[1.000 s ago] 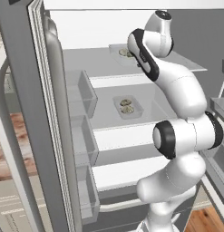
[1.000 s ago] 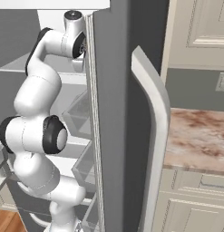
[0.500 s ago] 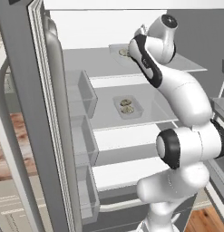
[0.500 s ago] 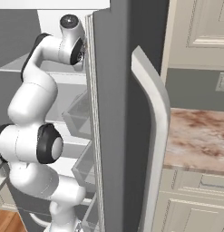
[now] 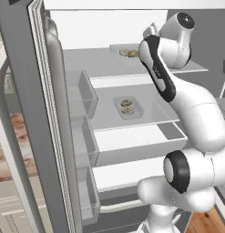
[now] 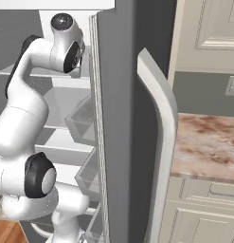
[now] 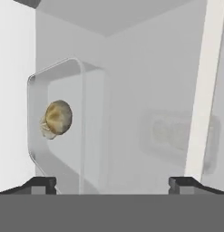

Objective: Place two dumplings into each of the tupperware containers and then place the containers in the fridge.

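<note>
The fridge (image 5: 104, 27) stands open with my arm reaching into its upper shelf. One tupperware container (image 5: 117, 48) rests on that shelf with two dumplings (image 5: 127, 53) in it. A second tupperware container (image 5: 138, 108) sits on the middle shelf holding two dumplings (image 5: 127, 106). In the hand view my gripper (image 7: 112, 183) is open, with nothing between its fingertips (image 7: 38, 183). Just ahead of it, rolled on its side in this view, is a container (image 7: 41, 86) with two dumplings (image 7: 58, 118) showing. The gripper is apart from its rim.
Clear door bins (image 5: 82, 93) line the open left door (image 5: 45, 118), close beside the arm's path. The right fridge door (image 6: 156, 142) stands edge-on, with a marble counter (image 6: 208, 147) and pale cabinets beyond it. Lower shelves lie under the arm.
My hand has drawn back a little to the right, away from the upper-shelf container. That container stays on its shelf, and the middle-shelf container has not moved.
</note>
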Controlling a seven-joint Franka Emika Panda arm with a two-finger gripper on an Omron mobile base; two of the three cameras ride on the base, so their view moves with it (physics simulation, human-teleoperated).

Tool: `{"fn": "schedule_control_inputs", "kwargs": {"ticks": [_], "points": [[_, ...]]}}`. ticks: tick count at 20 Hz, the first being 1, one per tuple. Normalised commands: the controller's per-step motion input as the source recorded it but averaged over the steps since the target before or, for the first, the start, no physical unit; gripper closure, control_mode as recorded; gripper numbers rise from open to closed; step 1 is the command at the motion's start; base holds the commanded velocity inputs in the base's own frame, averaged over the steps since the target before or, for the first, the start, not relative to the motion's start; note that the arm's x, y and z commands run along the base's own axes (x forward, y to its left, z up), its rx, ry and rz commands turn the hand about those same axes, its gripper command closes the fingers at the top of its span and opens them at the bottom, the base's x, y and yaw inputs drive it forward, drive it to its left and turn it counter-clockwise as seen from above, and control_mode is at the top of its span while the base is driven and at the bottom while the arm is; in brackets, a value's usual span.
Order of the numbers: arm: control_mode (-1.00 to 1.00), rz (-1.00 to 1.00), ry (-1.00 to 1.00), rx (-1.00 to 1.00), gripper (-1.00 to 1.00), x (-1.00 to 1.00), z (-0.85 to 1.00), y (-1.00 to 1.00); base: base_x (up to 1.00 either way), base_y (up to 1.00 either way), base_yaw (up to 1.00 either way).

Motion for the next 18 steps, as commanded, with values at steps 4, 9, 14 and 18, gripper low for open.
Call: {"fn": "schedule_control_inputs", "kwargs": {"ticks": [4,9,14,18], "points": [[-1.0,0.0,-0.44,0.02,-1.0,-1.0,-0.14,0.0,0.0,0.0,0.0],[-1.0,0.0,-0.16,0.01,-1.0,-1.0,0.01,-0.16,0.0,0.0,0.0],[-1.0,0.0,0.19,-0.03,-1.0,-1.0,0.01,-0.03,0.0,0.0,0.0],[-1.0,0.0,0.29,-0.07,-1.0,-1.0,0.0,0.0,0.0,0.0,0.0]]}}
